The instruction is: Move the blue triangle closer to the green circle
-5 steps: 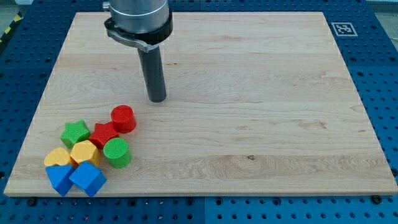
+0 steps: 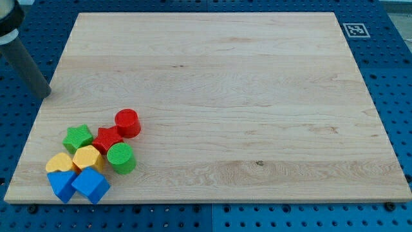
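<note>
Eight blocks huddle at the worktop's (image 2: 212,77) 7 o'clock corner. The blue triangle (image 2: 90,185) sits apart from the green circle (image 2: 120,158). The tip (image 2: 44,93) (a bare rod, no hand to open or close) waits well away at 11 o'clock. It should circle below and nudge gently toward 1 o'clock.

Pale wooden board (image 2: 244,96) on a blue pegboard table (image 2: 393,71). Red cylinder (image 2: 127,122), red star (image 2: 107,138), green star (image 2: 78,136), green cylinder (image 2: 120,158), two yellow blocks (image 2: 87,157), two blue blocks (image 2: 89,185). Dark rod (image 2: 29,71).

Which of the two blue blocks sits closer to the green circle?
The blue block on the view's right, next to the green circle; the other blue block lies beyond it, further left.
</note>
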